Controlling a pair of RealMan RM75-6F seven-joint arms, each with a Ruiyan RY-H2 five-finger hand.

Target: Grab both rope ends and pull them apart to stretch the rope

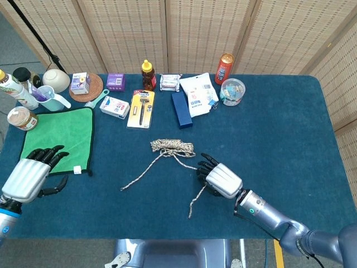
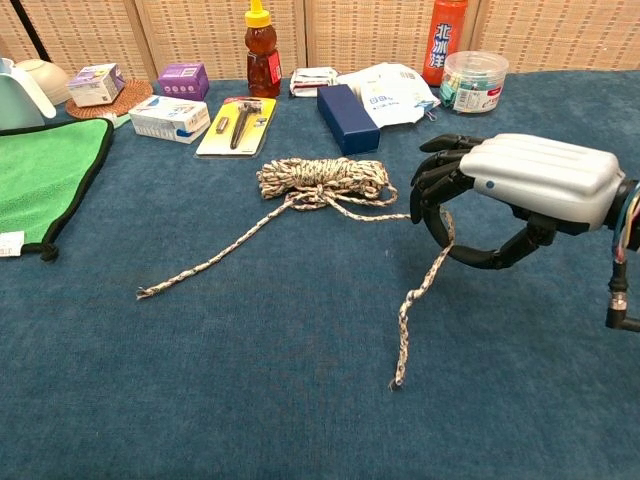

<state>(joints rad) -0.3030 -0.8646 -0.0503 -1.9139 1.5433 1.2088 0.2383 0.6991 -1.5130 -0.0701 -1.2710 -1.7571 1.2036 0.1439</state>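
The rope [image 2: 322, 180] lies bundled near the middle of the blue desk [image 2: 250, 400], one end trailing toward the lower left of the chest view. The right robot hand [image 2: 520, 190] grips the other strand at centre right, lifted off the cloth, its tail dangling down. The left robot hand [image 1: 34, 176], lower left in the head view, holds nothing, fingers apart, beside the green cloth [image 1: 61, 137]
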